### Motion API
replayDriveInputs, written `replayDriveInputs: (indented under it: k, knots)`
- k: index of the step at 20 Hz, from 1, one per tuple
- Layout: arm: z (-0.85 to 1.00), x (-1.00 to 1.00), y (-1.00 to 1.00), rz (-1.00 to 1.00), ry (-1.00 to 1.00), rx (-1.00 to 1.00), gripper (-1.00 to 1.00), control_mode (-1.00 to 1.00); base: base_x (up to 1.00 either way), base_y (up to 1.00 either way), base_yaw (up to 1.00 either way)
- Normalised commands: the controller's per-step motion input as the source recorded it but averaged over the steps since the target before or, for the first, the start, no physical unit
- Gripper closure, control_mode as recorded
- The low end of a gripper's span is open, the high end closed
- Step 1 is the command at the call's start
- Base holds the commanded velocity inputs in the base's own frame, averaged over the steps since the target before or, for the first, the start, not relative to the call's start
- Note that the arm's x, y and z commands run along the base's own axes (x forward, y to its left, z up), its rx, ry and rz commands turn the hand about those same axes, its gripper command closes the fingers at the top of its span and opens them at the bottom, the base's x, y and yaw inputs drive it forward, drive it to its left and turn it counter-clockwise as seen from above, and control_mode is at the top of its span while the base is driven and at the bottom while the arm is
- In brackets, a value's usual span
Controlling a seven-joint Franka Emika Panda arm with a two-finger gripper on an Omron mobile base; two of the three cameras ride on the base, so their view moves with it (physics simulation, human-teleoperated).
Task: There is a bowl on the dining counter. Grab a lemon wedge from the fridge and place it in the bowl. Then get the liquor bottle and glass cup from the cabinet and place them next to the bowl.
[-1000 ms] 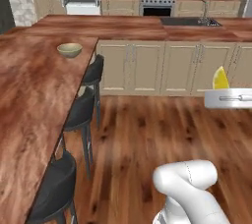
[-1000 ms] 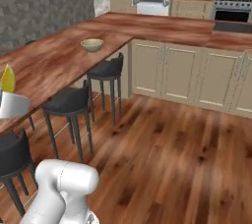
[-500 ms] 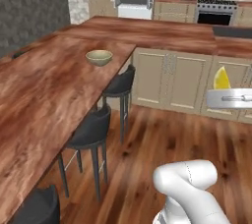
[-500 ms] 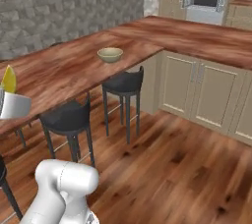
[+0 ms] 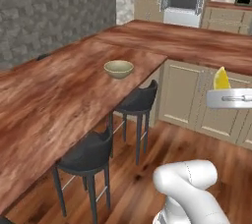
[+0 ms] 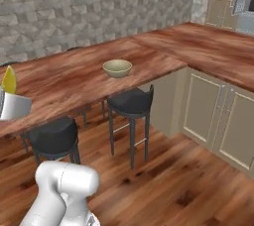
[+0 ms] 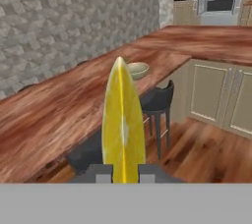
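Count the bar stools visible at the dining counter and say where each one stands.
4. One stool stands under the counter corner near the bowl; another stool stands nearer the robot, along the same counter edge; the backs of two more show over the counter's far edge. More may be hidden out of frame.

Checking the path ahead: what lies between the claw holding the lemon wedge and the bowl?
In the hand view, bare wooden counter and a dark stool below its edge lie between the lemon wedge in the claw and the bowl.
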Motion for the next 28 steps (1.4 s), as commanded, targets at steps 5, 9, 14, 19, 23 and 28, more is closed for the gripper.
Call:
replayDriveInputs:
  k: [5, 9, 14, 19, 23, 28]
  knots:
    - [0.00, 0.00, 0.00, 0.00, 0.00, 0.00, 1.00, 1.00, 0.66, -0.84, 0.38]
    - [0.00, 0.00, 0.00, 0.00, 0.00, 0.00, 1.00, 1.00, 0.66, -0.83, 0.38]
    - [0.00, 0.00, 0.00, 0.00, 0.00, 0.00, 1.00, 1.00, 0.70, -0.68, 0.46]
    - [0.00, 0.00, 0.00, 0.00, 0.00, 0.00, 1.00, 1.00, 0.59, -0.70, 0.49]
    - [0.00, 0.00, 0.00, 0.00, 0.00, 0.00, 1.00, 1.00, 0.63, -0.67, 0.49]
    - [0.00, 0.00, 0.00, 0.00, 0.00, 0.00, 1.00, 1.00, 0.79, -0.50, 0.48]
